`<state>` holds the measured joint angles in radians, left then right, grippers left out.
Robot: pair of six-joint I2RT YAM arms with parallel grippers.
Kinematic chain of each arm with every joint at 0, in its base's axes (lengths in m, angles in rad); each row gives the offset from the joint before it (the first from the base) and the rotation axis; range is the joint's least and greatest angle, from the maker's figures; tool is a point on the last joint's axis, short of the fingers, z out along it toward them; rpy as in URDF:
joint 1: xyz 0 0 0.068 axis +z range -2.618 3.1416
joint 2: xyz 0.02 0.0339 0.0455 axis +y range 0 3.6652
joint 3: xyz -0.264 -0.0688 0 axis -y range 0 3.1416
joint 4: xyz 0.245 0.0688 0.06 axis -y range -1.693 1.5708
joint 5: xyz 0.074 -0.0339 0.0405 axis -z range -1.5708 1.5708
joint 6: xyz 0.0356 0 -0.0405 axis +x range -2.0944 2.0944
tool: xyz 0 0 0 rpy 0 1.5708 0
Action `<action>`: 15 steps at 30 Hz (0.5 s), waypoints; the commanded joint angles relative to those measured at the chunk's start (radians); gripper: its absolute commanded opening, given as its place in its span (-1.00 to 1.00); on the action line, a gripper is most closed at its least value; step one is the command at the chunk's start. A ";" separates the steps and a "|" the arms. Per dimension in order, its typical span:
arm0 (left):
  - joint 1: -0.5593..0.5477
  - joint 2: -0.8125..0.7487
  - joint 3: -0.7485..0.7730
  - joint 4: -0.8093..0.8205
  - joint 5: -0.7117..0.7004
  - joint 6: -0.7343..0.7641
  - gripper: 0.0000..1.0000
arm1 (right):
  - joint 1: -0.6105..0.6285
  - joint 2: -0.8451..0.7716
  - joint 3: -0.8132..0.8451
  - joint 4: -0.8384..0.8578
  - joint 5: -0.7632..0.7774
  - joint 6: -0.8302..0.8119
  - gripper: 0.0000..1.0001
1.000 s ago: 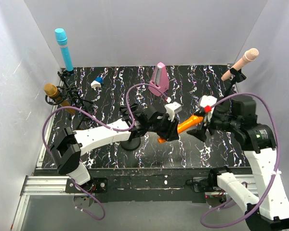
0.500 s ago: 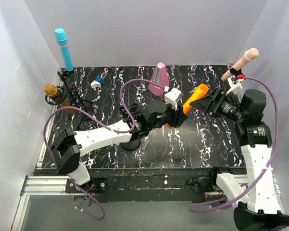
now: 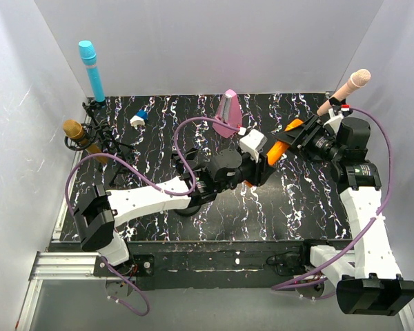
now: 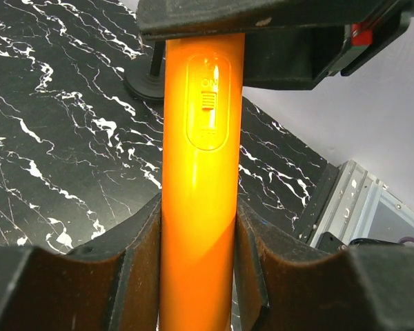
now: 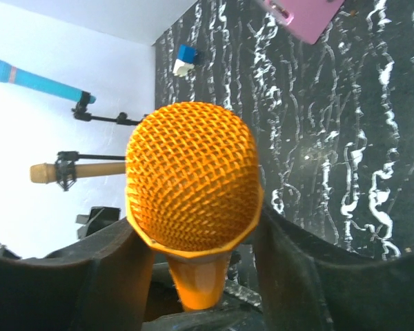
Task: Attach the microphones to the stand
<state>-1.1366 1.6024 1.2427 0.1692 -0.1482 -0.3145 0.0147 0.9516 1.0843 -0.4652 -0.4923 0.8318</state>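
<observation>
**Arm pose.** The left arm (image 3: 148,196) lay low and stretched out, running from its base at the near left diagonally over the black marbled table (image 3: 159,117) toward the right of centre. The left gripper (image 3: 252,169) was clamped on the orange microphone (image 3: 279,147). In the left wrist view its two fingers (image 4: 134,269) pressed against both sides of the orange body (image 4: 196,172), below the switch panel, which faced that camera.

The right arm (image 3: 366,207) rose from its base at the near right and ran along the right wall. Its wrist was bent so that the right gripper (image 3: 294,136) pointed left, toward the left gripper. In the right wrist view its fingers (image 5: 110,265) stood on either side of the orange mesh head (image 5: 192,176). Whether they pressed on the microphone or only flanked it could not be told.

**Task item.** The orange microphone was off the table, spanning the gap between the two grippers, with its head toward the right gripper.

**Holders and contents.**
- The far-left stand (image 3: 96,105) held the cyan-blue microphone (image 3: 91,69) upright in its clip.
- The near-left stand (image 3: 100,131) held the gold microphone (image 3: 76,133), tilted with its head to the left.
- The right stand clip (image 3: 338,105) held the pink-beige microphone (image 3: 345,91), angled up to the right.

**Other items.** A pink metronome (image 3: 228,114) stood at the far centre of the table. A small blue and white object (image 3: 138,117) lay to its left.
</observation>
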 commanded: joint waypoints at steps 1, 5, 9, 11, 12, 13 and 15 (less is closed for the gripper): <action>-0.006 -0.029 0.003 0.049 -0.025 0.006 -1.00 | 0.008 0.007 0.017 0.098 -0.021 0.044 0.08; -0.006 -0.033 -0.006 0.047 -0.027 -0.001 -1.00 | 0.008 0.015 0.000 0.155 -0.087 0.036 -0.66; -0.006 -0.045 -0.009 0.026 -0.011 -0.012 -0.71 | 0.008 0.012 -0.004 0.178 -0.112 0.010 -0.97; -0.006 -0.067 -0.009 0.000 0.012 -0.012 -0.08 | 0.007 0.015 0.006 0.178 -0.117 -0.025 -0.97; -0.006 -0.082 -0.006 -0.025 0.033 -0.009 0.13 | 0.007 0.016 0.017 0.178 -0.118 -0.048 -0.97; -0.006 -0.100 -0.003 -0.057 0.065 0.008 0.31 | 0.005 0.019 0.025 0.178 -0.121 -0.078 -0.97; -0.006 -0.148 -0.008 -0.101 0.111 0.028 0.65 | 0.007 0.024 0.045 0.184 -0.141 -0.135 -0.97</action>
<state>-1.1385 1.5883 1.2373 0.1532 -0.1268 -0.3138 0.0208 0.9707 1.0821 -0.3672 -0.5743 0.8062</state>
